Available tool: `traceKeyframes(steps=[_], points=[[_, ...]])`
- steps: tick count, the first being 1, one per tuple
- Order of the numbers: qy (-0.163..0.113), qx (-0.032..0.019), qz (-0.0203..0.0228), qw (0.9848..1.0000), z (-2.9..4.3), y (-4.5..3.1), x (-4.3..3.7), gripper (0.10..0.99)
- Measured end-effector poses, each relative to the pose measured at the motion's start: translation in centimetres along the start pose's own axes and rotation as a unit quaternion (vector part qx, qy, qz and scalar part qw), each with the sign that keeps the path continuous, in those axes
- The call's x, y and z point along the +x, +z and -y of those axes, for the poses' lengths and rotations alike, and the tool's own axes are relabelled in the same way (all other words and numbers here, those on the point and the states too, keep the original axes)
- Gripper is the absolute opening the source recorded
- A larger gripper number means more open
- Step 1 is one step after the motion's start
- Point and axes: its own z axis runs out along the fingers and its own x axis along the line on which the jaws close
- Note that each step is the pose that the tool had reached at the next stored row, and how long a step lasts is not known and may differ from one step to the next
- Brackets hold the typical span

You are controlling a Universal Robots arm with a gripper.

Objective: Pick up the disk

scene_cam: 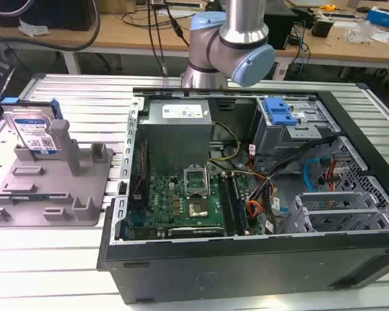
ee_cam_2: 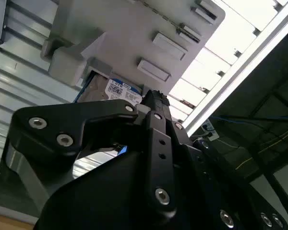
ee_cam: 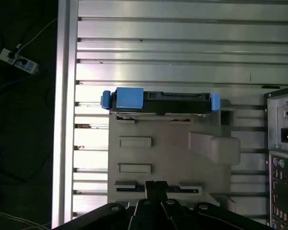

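Exterior view high, wide, both wrist views closer, prob. sharing fixture (ee_cam: 169, 154)

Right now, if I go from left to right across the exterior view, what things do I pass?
The disk standing upright in the grey fixture → the green motherboard inside the open computer case → the blue bracket.

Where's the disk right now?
On the exterior view's left, the disk stands on edge in the grey fixture on the slatted table, beside the open computer case.
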Motion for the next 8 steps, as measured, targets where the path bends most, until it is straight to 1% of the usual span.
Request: traceKeyframes(steps=[8], points=[[0.000,0.0000,0.0000,1.0000,0.00,0.00,0.00,0.106]])
